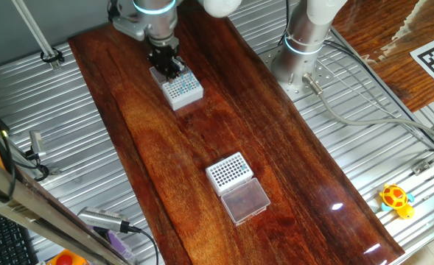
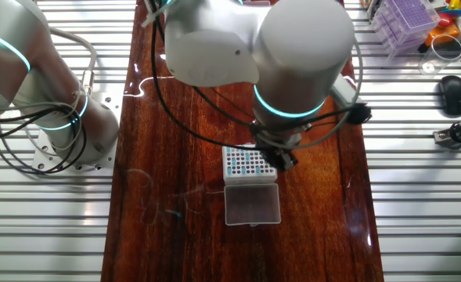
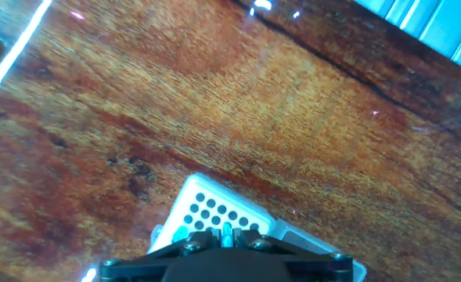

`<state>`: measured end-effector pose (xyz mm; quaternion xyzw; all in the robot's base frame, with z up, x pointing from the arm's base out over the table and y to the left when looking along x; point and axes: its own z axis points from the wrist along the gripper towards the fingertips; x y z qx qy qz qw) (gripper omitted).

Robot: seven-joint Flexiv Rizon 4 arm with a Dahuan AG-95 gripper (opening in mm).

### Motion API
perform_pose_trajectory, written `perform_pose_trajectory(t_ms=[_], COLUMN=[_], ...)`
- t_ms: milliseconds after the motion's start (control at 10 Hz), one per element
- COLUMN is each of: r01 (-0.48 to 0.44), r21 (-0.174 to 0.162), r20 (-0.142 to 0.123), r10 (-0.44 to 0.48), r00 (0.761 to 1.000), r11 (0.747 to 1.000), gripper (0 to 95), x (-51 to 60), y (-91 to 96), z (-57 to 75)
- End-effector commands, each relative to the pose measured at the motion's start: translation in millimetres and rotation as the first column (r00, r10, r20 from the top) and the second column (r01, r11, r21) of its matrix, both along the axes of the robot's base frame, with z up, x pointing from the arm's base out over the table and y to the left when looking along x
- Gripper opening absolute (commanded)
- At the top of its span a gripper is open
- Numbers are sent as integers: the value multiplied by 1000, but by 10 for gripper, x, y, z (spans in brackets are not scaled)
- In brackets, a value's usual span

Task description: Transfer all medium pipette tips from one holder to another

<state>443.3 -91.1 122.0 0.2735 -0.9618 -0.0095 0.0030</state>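
near the front end of the wooden worktop (image 1: 165,147), a white rack with bold dark holes (image 1: 229,171) waits with its clear lid (image 1: 245,200) lying open against its near side; only a little teal shows in it, so the transfer looks barely begun. a long stretch of bare wood separates it from the far end. there the finer-gridded tip rack (image 1: 181,88) stands, speckled with the teal pipette tips (image 1: 178,87) seated in its holes, and the other fixed view shows its frosted lid (image 2: 252,204) lying flat against one side. the gripper (image 1: 166,66) hangs straight down over the far edge of this rack, fingers pointed into the grid. the hand view shows a sliver of teal right at the fingertips, but whether the jaws are pressed on a tip or merely straddling it cannot be told from any view.

each tip is likely almost weightless, a thin, stiff but easily crushed plastic cone, smooth and tapered, so it would tend to slide downward out of a loose pinch and flick away under a hard one. the sensible hold is probably on the wide upper collar standing proud of the rack, squeezed lightly from two sides and drawn straight up, since a tilted pull could jam it or drag the light rack along.
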Motion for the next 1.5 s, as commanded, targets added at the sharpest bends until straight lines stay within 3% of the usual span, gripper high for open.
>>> perform_pose_trajectory(t_ms=[100,400,500,600,800,1000,1200,1500], r01=[9,35,74,99,186,231,220,27], r21=[-3,2,1,-1,-10,-16,-18,5], r20=[-3,-5,-8,-8,-18,-16,-18,-21], r10=[-9,-35,-74,-99,-186,-231,-220,-27], r00=[1000,999,997,995,982,973,975,999], r11=[1000,999,997,995,983,973,975,1000], gripper=[0,0,0,0,0,0,0,0], x=[41,87,85,63,-87,-228,-230,-230], y=[49,298,586,746,1237,1518,1519,1519], z=[148,303,337,333,239,140,131,131])
